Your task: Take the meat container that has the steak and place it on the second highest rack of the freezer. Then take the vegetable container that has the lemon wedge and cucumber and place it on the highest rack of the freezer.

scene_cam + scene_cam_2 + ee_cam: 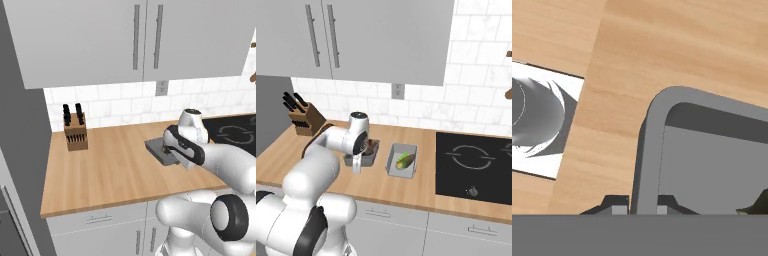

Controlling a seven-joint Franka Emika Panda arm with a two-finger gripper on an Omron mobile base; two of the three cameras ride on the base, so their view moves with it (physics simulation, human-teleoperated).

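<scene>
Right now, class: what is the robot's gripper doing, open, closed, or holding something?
Gripper: closed on the rim of the grey meat container, one fingertip on each side of its wall, on the wooden counter.

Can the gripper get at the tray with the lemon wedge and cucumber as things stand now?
Probably not yet: the gripper is shut on the rim of the meat container. The vegetable tray sits close beside it on the counter, uncovered.
</scene>
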